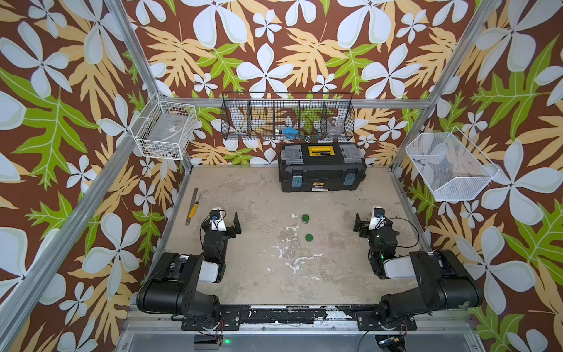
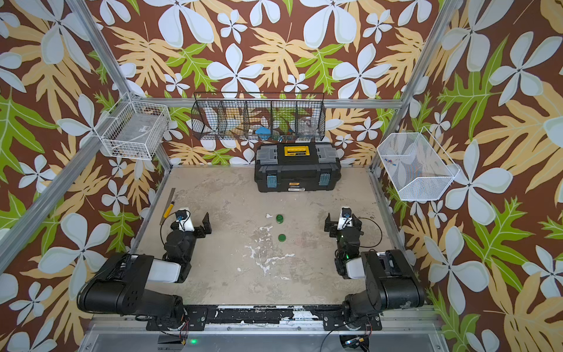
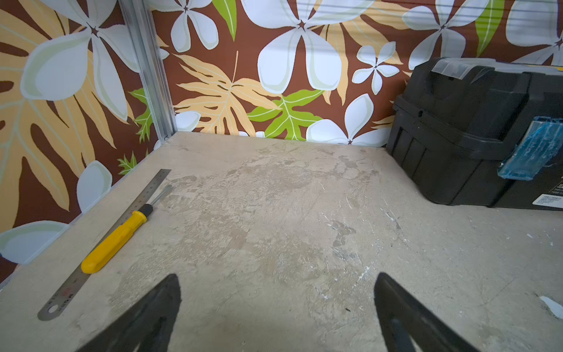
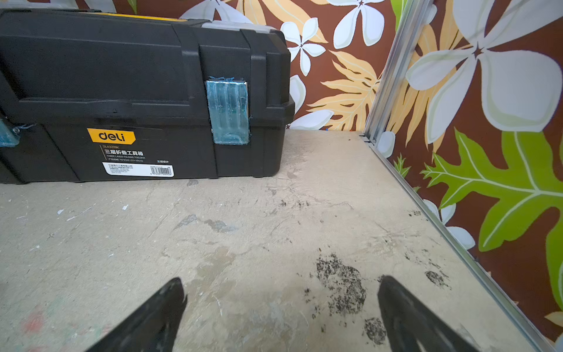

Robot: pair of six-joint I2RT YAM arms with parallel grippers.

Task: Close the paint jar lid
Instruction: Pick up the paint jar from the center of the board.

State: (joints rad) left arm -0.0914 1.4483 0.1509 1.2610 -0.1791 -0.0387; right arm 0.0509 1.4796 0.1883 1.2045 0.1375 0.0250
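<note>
The lid lies apart at six o'clock from the jar. The right gripper, at their three o'clock, sits nearer than the left gripper. Both gape wide, empty.

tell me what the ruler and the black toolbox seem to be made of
The ruler is probably steel: thin, grey, with a dull brushed sheen and fine graduation marks. The toolbox looks like moulded plastic: a matte black, ribbed shell with rounded edges.

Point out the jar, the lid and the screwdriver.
jar [image 1: 306, 218], in a top view, its top
lid [image 1: 309, 237], in a top view, disc centre
screwdriver [image 3: 114, 242], left wrist view, yellow handle
</note>
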